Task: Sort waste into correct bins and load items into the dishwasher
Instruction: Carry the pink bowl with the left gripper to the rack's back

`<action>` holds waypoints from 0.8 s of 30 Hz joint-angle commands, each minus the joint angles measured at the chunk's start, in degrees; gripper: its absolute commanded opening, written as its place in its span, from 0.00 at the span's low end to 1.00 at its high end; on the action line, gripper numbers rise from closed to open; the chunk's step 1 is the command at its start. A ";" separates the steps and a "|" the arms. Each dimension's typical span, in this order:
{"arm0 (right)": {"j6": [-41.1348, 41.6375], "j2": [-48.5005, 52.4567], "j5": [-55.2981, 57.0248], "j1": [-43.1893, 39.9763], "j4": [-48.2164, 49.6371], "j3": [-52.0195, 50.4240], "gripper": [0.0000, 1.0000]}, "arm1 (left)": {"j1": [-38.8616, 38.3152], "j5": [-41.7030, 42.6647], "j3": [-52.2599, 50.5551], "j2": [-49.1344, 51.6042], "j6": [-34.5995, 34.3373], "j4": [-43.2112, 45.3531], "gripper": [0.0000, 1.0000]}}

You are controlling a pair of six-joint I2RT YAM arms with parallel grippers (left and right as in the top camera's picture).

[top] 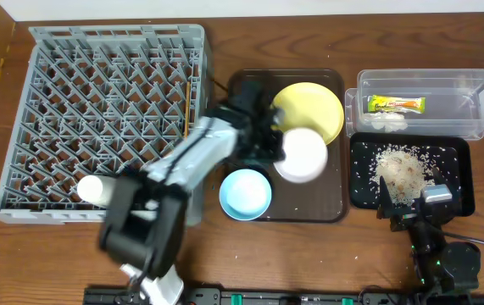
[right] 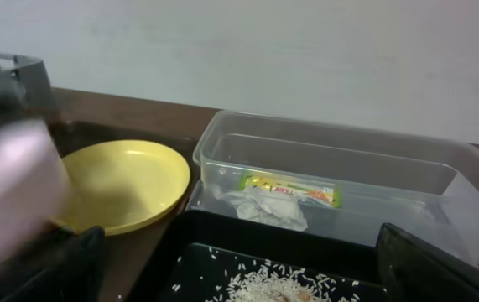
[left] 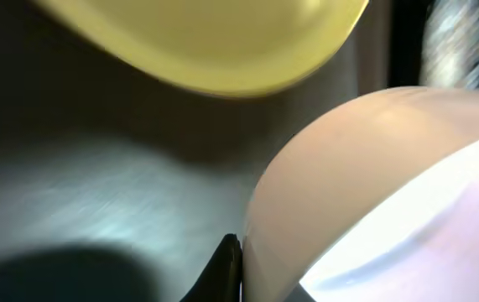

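The white bowl (top: pixel 303 155) touches the left end effector (top: pixel 273 146) on its right-edge side — whether clenched I cannot tell — the grey dish rack (top: pixel 97 93) lying opposite, by the desk's left edge.

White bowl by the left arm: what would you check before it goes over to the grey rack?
1. Grip of left tool on white bowl: cannot tell.
2. This bowl apart from yellow plate: cannot tell.
3. Free slots in grey rack: ok.
4. Open right tool parked over black tray, out of the way: ok.
5. Neighbouring light blue bowl upright on brown tray: ok.
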 commanded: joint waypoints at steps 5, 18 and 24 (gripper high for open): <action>0.76 -0.33 -0.24 0.52 0.00 -0.24 0.99 | 12.13 -37.68 3.28 -20.37 -0.31 -8.07 0.08; 0.76 -0.33 -0.22 0.52 0.00 -0.24 0.99 | 23.19 -71.54 3.26 -18.10 -1.31 2.78 0.08; 0.76 -0.33 -0.22 0.52 0.00 -0.24 0.99 | 23.45 -72.00 3.26 -12.15 6.60 14.78 0.08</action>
